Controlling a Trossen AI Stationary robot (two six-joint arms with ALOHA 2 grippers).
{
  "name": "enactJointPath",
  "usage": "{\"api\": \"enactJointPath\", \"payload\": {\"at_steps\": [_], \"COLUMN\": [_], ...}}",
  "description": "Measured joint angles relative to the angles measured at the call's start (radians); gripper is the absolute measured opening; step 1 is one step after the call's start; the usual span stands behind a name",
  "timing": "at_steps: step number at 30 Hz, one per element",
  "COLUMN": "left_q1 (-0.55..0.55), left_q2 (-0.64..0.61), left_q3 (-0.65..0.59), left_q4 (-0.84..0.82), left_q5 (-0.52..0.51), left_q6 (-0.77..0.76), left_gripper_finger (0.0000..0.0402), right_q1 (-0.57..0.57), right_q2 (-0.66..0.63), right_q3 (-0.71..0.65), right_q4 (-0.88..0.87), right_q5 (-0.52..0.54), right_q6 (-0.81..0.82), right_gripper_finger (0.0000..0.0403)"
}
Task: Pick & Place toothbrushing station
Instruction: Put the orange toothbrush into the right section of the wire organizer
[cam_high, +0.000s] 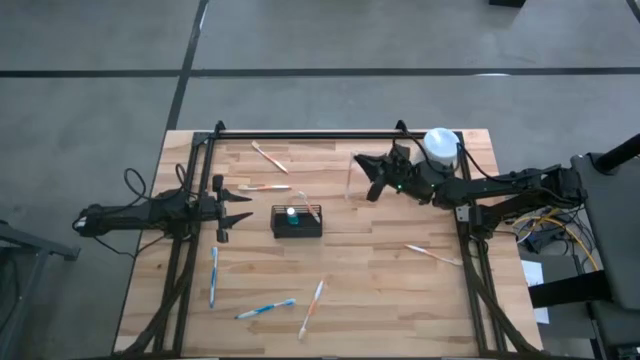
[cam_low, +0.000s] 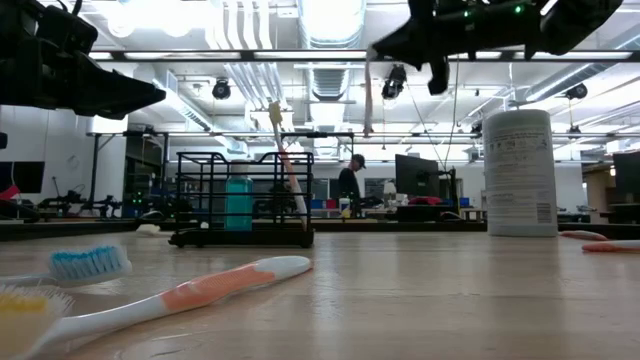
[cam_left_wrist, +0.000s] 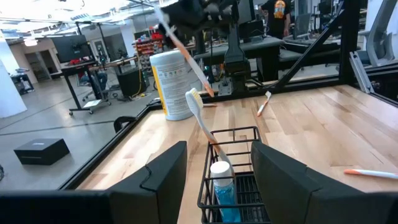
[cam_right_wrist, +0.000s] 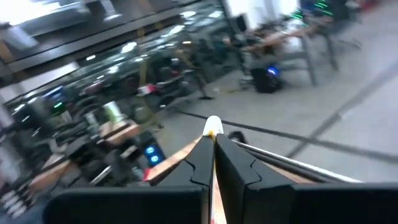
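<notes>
The toothbrushing station, a low black wire basket (cam_high: 297, 221), stands on its base at the middle of the wooden table. A blue tube (cam_left_wrist: 221, 186) and a toothbrush (cam_left_wrist: 202, 118) that leans on its far wall stick out of it. My right gripper (cam_high: 366, 182) hovers above the table, right of and beyond the basket, shut on an orange-and-white toothbrush (cam_left_wrist: 186, 59). Just left of the basket, my left gripper (cam_high: 243, 207) is open and level, touching nothing. My right gripper pinches the orange-and-white toothbrush between its two fingers (cam_right_wrist: 202, 163) near the upper end, whose short white tip (cam_right_wrist: 212, 127) pokes out past them. The fingers come in about level from the table's right, across the handle. The brush (cam_low: 367, 100) hangs below, clear of the table.
A tall white canister (cam_high: 441, 145) stands at the far right corner. Several loose toothbrushes lie flat: two at the far left (cam_high: 268, 155), three near the front (cam_high: 265, 310), one at the right (cam_high: 433, 254). Black frame rails run along the table's sides.
</notes>
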Motion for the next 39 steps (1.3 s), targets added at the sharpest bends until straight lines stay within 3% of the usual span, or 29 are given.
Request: {"api": "enactJointPath", "payload": {"at_steps": [13,18,30,39], "left_q1": [0.000,0.000,0.000,0.000], "left_q2": [0.000,0.000,0.000,0.000], "left_q3": [0.000,0.000,0.000,0.000], "left_q4": [0.000,0.000,0.000,0.000], "left_q5": [0.000,0.000,0.000,0.000], "left_q6": [0.000,0.000,0.000,0.000], "left_gripper_finger": [0.0186,0.0187,0.0186,0.0186], "right_q1": [0.000,0.000,0.000,0.000], "right_q2": [0.000,0.024,0.223,0.379], "right_q3": [0.000,0.019,0.169,0.165], "right_q4": [0.150,0.176,0.187,0.405], "right_q5": [-0.269,-0.321,-0.413,-0.452], "right_q6": [-0.304,-0.320,-0.327,-0.260], "right_gripper_finger": [0.0008,0.0008,0.0008,0.0008]}}
